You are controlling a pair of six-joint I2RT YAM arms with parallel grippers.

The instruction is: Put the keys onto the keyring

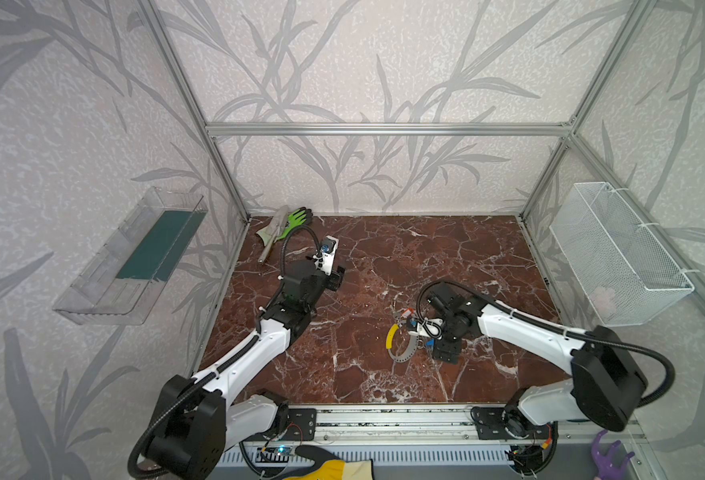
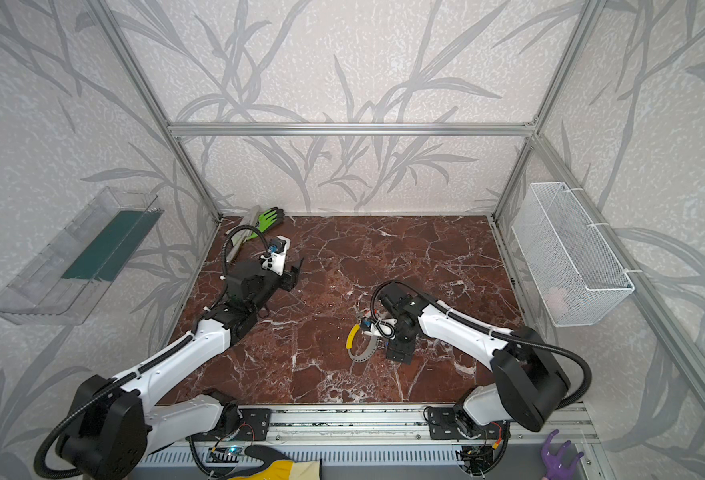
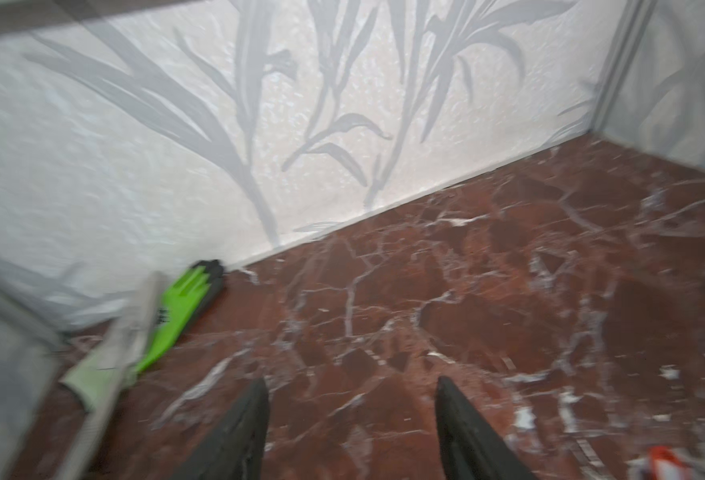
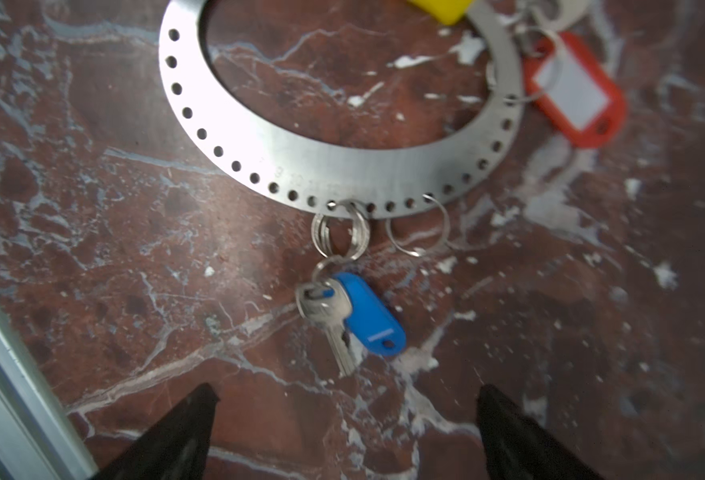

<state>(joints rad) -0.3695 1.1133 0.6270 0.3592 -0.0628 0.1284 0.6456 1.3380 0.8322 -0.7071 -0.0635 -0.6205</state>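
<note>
While the right gripper [image 4: 346,399] hangs over the marble table [image 4: 93,208], jaws wide apart and empty, the silver key [image 4: 327,309] with blue tag [image 4: 371,318] lies just ahead, linked by split rings [image 4: 340,232] to the keyring [image 4: 321,162]; this flat steel hoop has holes along its edge, a yellow section [image 4: 442,8], a red tag [image 4: 573,89]; farther back, the left gripper [image 3: 352,386] stands parted, empty

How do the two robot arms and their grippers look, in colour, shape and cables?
The left arm and the right arm have white shell links between bulky black joints. A black ribbed cable loops along each, fastened with white ties. The left gripper and the right gripper have black fingers that taper to points. No markings are readable.
</note>
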